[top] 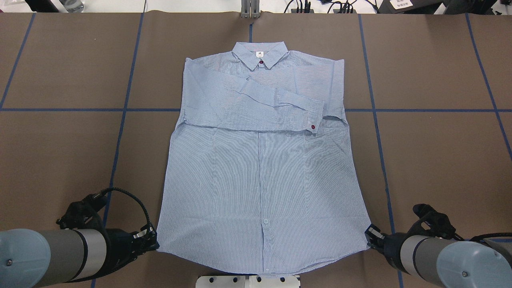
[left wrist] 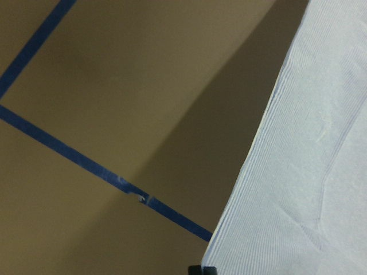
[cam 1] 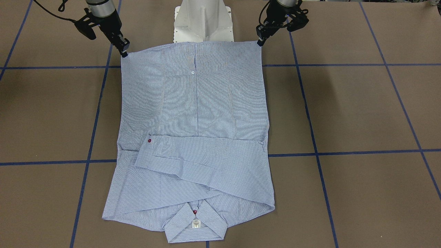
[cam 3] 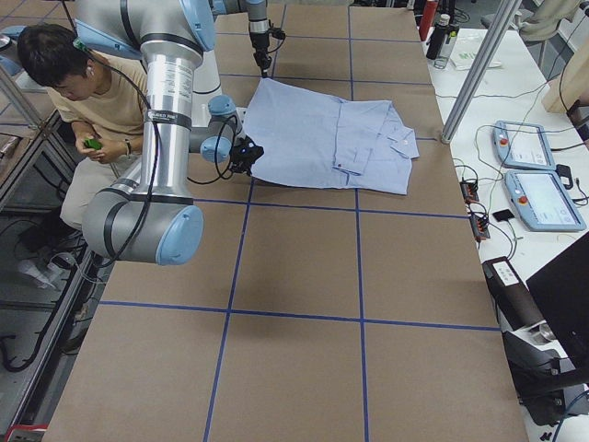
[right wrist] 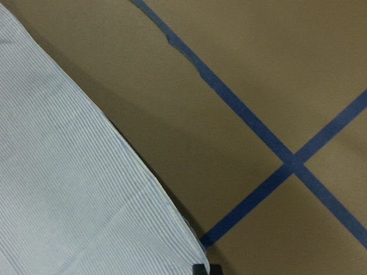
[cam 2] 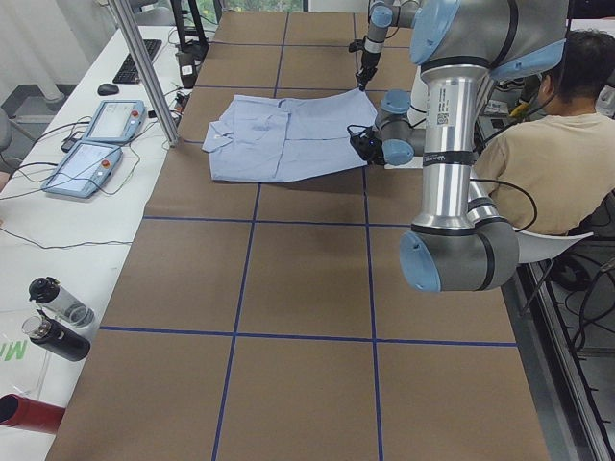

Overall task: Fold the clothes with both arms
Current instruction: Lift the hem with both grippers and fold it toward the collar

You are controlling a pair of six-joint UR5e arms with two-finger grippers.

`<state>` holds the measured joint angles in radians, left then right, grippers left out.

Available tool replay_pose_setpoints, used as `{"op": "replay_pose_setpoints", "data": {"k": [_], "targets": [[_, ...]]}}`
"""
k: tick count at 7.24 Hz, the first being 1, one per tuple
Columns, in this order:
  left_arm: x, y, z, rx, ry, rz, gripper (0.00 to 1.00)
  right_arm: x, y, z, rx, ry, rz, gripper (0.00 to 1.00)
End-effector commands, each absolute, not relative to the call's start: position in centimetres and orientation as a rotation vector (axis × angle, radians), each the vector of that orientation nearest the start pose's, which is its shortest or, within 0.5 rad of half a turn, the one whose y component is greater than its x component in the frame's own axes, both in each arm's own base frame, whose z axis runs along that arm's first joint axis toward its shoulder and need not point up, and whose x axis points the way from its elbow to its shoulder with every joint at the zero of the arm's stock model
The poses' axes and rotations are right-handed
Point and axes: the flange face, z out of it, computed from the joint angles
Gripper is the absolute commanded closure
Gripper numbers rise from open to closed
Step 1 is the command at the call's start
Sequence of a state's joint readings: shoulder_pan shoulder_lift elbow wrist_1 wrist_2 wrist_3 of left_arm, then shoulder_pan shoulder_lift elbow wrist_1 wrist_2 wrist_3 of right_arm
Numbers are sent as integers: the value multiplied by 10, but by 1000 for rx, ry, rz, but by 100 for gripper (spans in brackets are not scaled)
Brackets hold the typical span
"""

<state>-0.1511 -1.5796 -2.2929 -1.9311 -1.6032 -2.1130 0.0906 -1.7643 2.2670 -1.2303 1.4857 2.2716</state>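
Note:
The light blue striped shirt [top: 260, 176] lies front up on the brown table, collar [top: 260, 54] far from the robot. Both sleeves are folded across the chest, and a dark red cuff button [top: 313, 127] shows. My left gripper [top: 154, 241] is shut on the hem corner on the robot's left, on the right of the front view [cam 1: 260, 42]. My right gripper [top: 370, 234] is shut on the other hem corner [cam 1: 124, 53]. In both wrist views the shirt edge [left wrist: 298, 189] [right wrist: 86, 189] hangs slightly above the table and casts a shadow.
The white pedestal base [cam 1: 204, 22] stands just behind the hem. Blue tape lines [top: 120, 132] grid the brown table. An operator [cam 2: 538, 163] sits beside the robot. Two tablets [cam 3: 538, 170] and bottles [cam 2: 53, 317] lie on the side bench beyond the collar.

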Motion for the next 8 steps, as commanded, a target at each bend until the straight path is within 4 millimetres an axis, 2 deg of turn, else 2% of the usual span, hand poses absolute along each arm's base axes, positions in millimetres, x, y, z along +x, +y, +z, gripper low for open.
{"op": "replay_pose_setpoints", "data": {"k": [1, 2, 3, 4, 5, 6, 8], "targets": [[407, -196, 252, -266, 1154, -608, 100, -370, -194, 357, -177, -911, 818, 100], [401, -210, 248, -241, 1170, -625, 100, -360, -211, 341, -172, -953, 855, 100], [385, -238, 247, -183, 1187, -650, 100, -359, -234, 318, -161, -1018, 900, 100], [370, -266, 238, -107, 1216, -649, 100, -342, -260, 312, -174, -1033, 945, 100], [350, -295, 234, -101, 1229, -678, 100, -328, -282, 302, -211, -1052, 975, 100], [334, -333, 223, -79, 1253, -681, 100, -319, -302, 295, -203, -1038, 1014, 100], [327, -389, 232, -22, 1224, -706, 100, -326, -351, 267, -161, -985, 1104, 100]]}}
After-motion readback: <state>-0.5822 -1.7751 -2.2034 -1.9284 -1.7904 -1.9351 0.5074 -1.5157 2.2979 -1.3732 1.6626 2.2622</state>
